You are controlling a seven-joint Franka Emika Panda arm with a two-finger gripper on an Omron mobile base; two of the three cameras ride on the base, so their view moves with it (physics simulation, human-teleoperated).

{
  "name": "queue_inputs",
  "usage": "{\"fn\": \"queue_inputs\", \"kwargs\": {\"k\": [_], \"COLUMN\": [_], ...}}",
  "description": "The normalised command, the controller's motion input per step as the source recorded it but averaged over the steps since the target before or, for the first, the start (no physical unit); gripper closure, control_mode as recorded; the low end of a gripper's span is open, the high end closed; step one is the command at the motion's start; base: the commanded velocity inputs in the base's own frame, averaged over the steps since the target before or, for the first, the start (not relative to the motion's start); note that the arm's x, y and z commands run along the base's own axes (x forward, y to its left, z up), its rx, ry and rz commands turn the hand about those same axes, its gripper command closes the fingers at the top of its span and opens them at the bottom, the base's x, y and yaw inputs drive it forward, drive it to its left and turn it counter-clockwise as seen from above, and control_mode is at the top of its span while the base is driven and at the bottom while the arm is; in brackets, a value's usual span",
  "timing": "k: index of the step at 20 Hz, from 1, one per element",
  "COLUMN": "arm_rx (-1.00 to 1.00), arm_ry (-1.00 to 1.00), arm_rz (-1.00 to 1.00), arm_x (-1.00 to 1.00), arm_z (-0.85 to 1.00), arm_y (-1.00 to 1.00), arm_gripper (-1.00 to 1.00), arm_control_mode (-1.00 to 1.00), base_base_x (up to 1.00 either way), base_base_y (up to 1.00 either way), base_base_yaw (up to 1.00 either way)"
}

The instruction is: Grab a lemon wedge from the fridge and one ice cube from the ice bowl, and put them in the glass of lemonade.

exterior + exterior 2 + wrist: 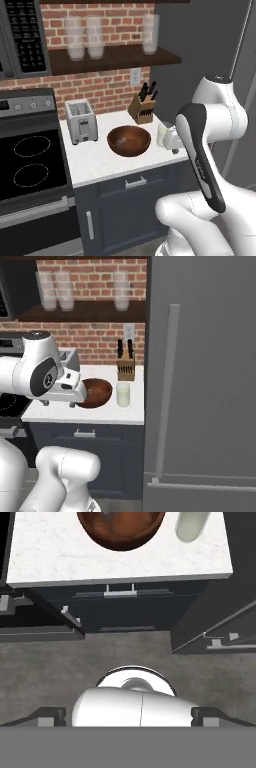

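Note:
The fridge (pixel 210 381) is a tall dark grey unit right of the counter, its door closed and its long bar handle (pixel 167 391) facing me. The lemon wedge is out of view. The ice bowl (pixel 129 141) (pixel 95 392) (pixel 121 529), wide and reddish-brown, sits on the white counter. The glass of lemonade (pixel 123 394) (pixel 191 524) stands just right of it; my hand half hides the glass (pixel 162 134) in the left base view. My gripper (pixel 58 403) (pixel 173 148) (pixel 129 716) hangs in front of the counter edge, pointing down, open and holding nothing.
A toaster (pixel 81 121) and a knife block (pixel 142 107) stand on the counter (pixel 100 162) behind the bowl. A stove (pixel 30 165) lies to the left. Frosted glasses (pixel 85 37) line the shelf above. Dark drawers (pixel 120 602) sit below the counter.

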Motion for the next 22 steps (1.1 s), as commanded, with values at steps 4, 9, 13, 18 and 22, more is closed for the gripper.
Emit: {"fn": "queue_inputs", "kwargs": {"k": [4,9,13,18,22], "arm_rx": [0.00,0.00,0.00,0.00,0.00], "arm_ry": [0.00,0.00,0.00,0.00,0.00], "arm_rz": [0.00,0.00,0.00,0.00,0.00], "arm_x": [0.00,0.00,0.00,0.00,0.00], "arm_z": [0.00,0.00,0.00,0.00,0.00], "arm_y": [0.00,0.00,0.00,0.00,0.00], "arm_gripper": [-1.00,-1.00,-1.00,-1.00,-1.00], "arm_control_mode": [1.00,1.00,1.00,1.00,1.00], "base_base_x": [0.38,0.36,0.40,0.41,0.51], "base_base_y": [0.23,0.25,0.47,0.81,0.82], "base_base_yaw": [-0.23,-0.16,-0.10,-0.04,0.00]}}
